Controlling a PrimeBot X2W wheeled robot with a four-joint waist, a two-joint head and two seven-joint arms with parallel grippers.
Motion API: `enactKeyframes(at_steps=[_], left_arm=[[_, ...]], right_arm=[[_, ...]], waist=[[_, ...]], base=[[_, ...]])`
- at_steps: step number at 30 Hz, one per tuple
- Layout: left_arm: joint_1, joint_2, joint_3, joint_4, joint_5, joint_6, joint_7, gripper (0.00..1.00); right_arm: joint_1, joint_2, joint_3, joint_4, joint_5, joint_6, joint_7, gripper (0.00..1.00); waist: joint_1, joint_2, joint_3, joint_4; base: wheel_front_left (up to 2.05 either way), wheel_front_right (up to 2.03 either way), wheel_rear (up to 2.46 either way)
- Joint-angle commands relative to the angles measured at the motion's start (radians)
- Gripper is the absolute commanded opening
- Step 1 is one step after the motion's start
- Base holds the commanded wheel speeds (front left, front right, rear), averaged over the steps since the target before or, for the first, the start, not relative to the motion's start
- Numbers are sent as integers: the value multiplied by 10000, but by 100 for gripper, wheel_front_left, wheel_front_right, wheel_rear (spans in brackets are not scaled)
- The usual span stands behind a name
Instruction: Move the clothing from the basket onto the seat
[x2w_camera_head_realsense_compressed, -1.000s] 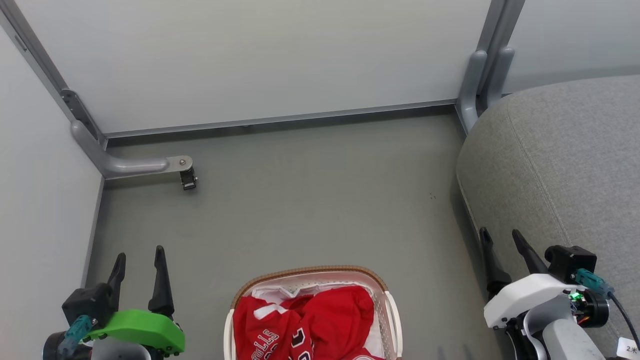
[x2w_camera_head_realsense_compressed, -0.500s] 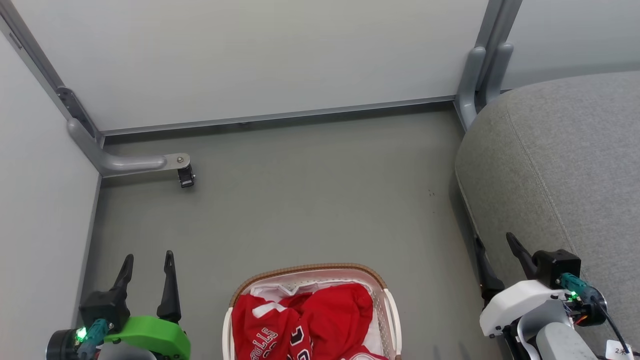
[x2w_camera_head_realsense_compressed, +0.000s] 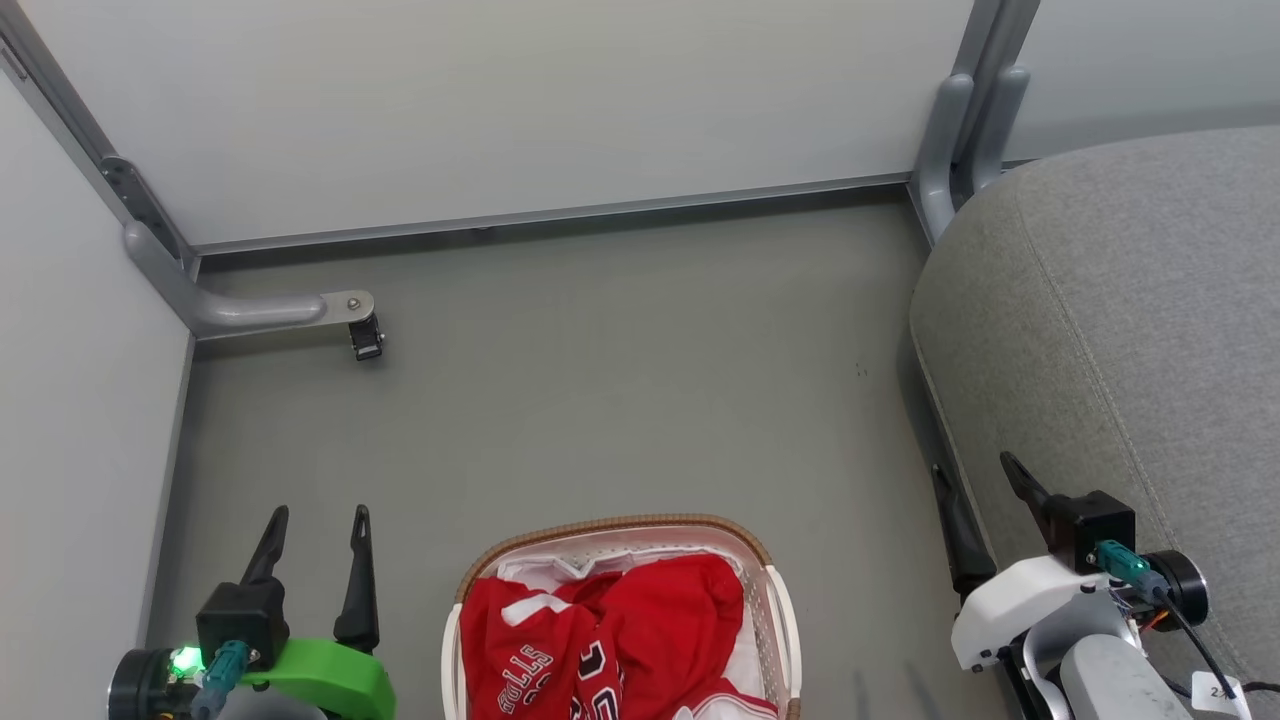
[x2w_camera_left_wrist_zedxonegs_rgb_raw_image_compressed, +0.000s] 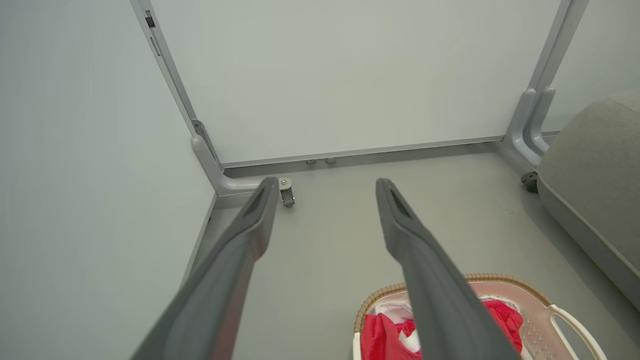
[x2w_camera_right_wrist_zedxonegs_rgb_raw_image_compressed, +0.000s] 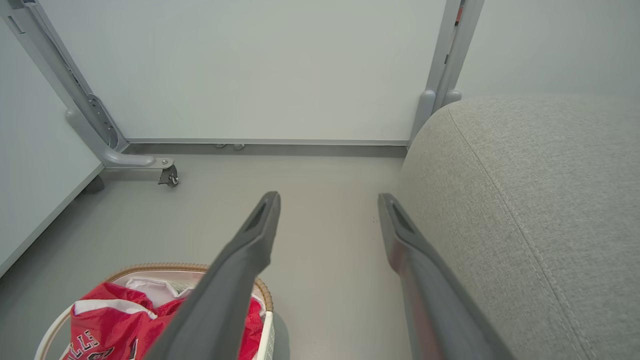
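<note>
Red clothing (x2w_camera_head_realsense_compressed: 640, 620) with white trim and lettering lies heaped in the basket (x2w_camera_head_realsense_compressed: 620, 524), and a white garment (x2w_camera_head_realsense_compressed: 545, 568) shows at the basket's far end, partly under the red cloth; nothing has left the basket, so I judge the task to be at its very start. The seat (x2w_camera_head_realsense_compressed: 1120, 330) stands to the right of the basket, well apart from it across bare floor (x2w_camera_head_realsense_compressed: 620, 380); I see nothing lying on the part of it in view.

My left gripper (x2w_camera_head_realsense_compressed: 320, 512) hangs to the left of the basket and my right gripper (x2w_camera_head_realsense_compressed: 970, 465) to the right of it, close by the seat's edge; both have their jaws spread wide and hold nothing, and both point past the basket toward its far side rather than down into it.

The step in hand, as I read it, is the first reach; the left gripper is the likelier choice, having moved further toward the basket. I should bring it over the basket's middle, tip the fingers down onto the highest red fold, and close on a thick bunch rather than a thin edge, since the cloth looks slippery and loose; I should not dig through to the basket's perforated wall. I should lift until the trailing cloth clears the basket's brown rim; the basket looks light and could tip or rise if a fold catches.
</note>
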Motion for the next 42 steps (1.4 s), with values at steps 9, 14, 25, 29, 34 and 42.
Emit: enactKeyframes(at_steps=[9, 14, 25, 29, 34, 42], left_arm=[[-821, -85, -1082, 764, 219, -407, -172, 100], [-1732, 73, -2423, 1737, -197, -426, -160, 100], [-4204, 428, -3977, 4991, -303, -426, -160, 100], [-4857, 519, -4150, 6018, -179, -426, -158, 100], [-5582, 524, -4684, 7248, 354, -353, -160, 100], [-6736, 614, -5338, 8849, 1007, -1, 187, 100]], right_arm=[[-728, 42, 192, -205, -564, -1, -158, 100], [-1327, 101, 384, -406, -633, -3, -157, 100], [-2374, 179, 531, -768, -805, -4, -157, 100], [-2559, 209, 526, -870, -826, -3, -157, 100], [-2725, 233, 567, -983, -831, -4, -157, 100], [-3037, 267, 868, -1169, -701, -4, -157, 100]], waist=[[0, 0, 1259, -219], [0, 0, 2428, -479], [0, 0, 4726, -998], [0, 0, 5311, -1148], [0, 0, 5937, -1287], [0, 0, 6930, -1630]], base=[[0, 0, 0], [0, 0, 0], [0, 0, 0], [0, 0, 0], [0, 0, 0], [0, 0, 0]])
